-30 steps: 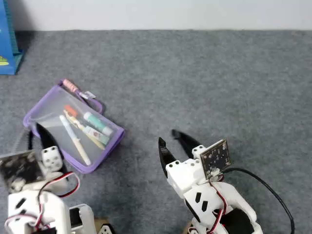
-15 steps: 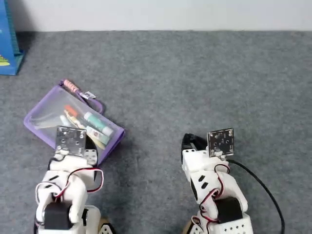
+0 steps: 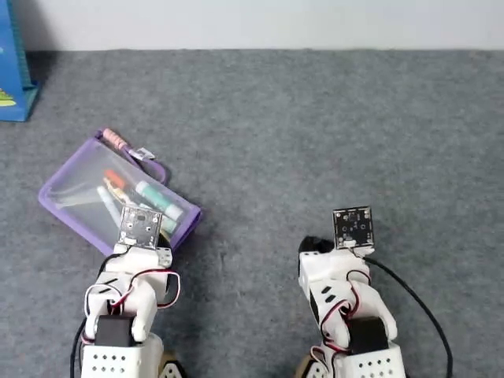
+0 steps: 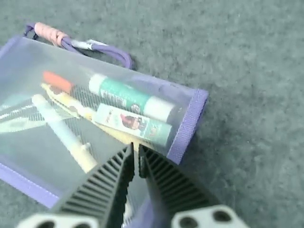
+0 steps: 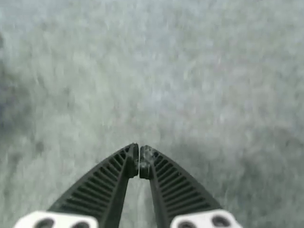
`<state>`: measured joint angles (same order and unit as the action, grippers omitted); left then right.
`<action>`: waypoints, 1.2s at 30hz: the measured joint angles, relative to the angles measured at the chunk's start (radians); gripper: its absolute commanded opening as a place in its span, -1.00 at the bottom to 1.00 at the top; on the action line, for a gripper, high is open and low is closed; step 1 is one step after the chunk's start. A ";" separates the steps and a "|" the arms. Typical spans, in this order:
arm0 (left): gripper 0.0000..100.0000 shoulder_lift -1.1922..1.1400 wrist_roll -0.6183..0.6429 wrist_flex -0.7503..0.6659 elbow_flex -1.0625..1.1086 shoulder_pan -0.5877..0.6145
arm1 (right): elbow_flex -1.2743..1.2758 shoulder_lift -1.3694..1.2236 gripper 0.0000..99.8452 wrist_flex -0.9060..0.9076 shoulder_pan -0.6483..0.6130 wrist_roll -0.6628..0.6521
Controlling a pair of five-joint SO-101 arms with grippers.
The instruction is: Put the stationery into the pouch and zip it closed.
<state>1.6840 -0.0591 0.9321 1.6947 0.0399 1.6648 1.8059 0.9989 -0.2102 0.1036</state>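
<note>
A purple pouch point(image 3: 79, 189) with a clear mesh front lies at the left of the grey carpet, with pens, a glue stick and other stationery point(image 3: 153, 201) inside. Its zip pull with a pink tag point(image 3: 115, 142) sits at the far corner. In the left wrist view the pouch point(image 4: 190, 118) holds a green glue stick point(image 4: 128, 97) and a white pen point(image 4: 61, 133). My left gripper point(image 4: 134, 153) is shut and empty, hovering over the pouch's near edge. My right gripper point(image 5: 139, 159) is shut with nothing in it, above bare carpet; its arm point(image 3: 346, 299) is folded back at the lower right.
A blue box point(image 3: 12, 67) stands at the far left edge by the white wall. Open grey carpet point(image 3: 315, 134) stretches across the middle and right.
Both arms have drawn back toward their bases and folded up. Both grippers, open a second ago, have shut. The pouch has not moved.
</note>
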 measured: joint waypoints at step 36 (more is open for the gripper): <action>-0.97 0.000 -0.002 0.195 0.000 0.112 | 0.000 0.000 -0.98 0.305 0.000 0.000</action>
<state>1.6840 -0.0606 1.1270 1.6947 0.1519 1.6648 1.8059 1.3042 -0.2102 0.1036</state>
